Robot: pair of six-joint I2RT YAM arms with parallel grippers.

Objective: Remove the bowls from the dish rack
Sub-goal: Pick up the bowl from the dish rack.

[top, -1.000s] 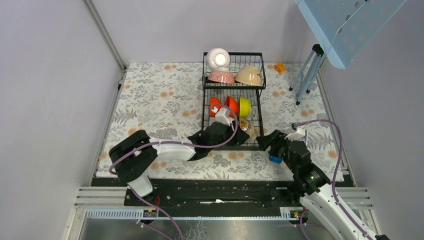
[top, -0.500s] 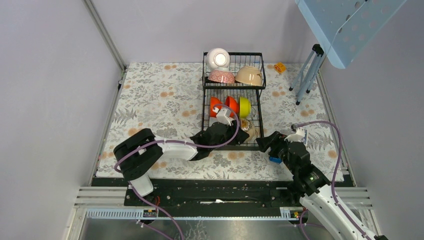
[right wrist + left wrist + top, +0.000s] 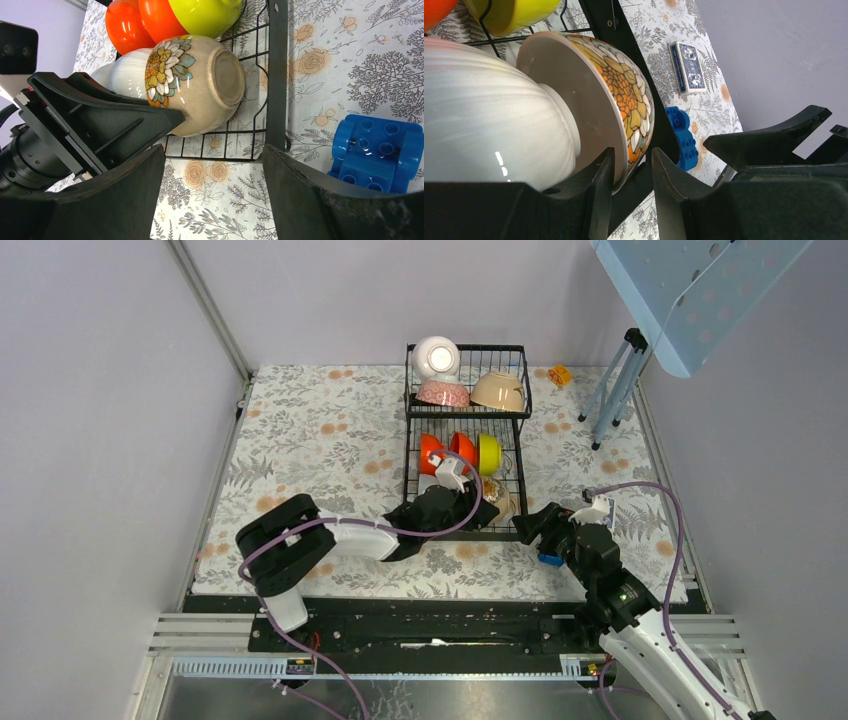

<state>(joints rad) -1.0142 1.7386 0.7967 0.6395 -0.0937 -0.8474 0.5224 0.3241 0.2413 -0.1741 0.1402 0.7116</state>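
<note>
The black wire dish rack [image 3: 408, 420] holds a white [image 3: 436, 357], a pink-patterned [image 3: 443, 393] and a beige bowl [image 3: 498, 391] in its upper basket. The lower tray holds two orange-red bowls [image 3: 430, 452], a yellow-green one [image 3: 488, 453], a white ribbed one [image 3: 484, 110] and a flower-patterned one [image 3: 624, 95]. My left gripper [image 3: 633, 156] is open. It straddles the flower-patterned bowl's rim, one finger inside against the wall and the other outside with a gap. My right gripper [image 3: 212, 165] is open and empty over the mat, just outside the rack's front right corner [image 3: 276, 75].
A blue toy block [image 3: 377, 152] lies on the floral mat right of my right gripper. A card deck [image 3: 687, 73] lies beyond it. A small orange toy [image 3: 560, 374] sits at the back right, next to a stand's legs [image 3: 612, 390]. Walls enclose the mat on three sides.
My left arm has swung slightly, shifting its gripper a little further into the lower tray. My right gripper held still.
</note>
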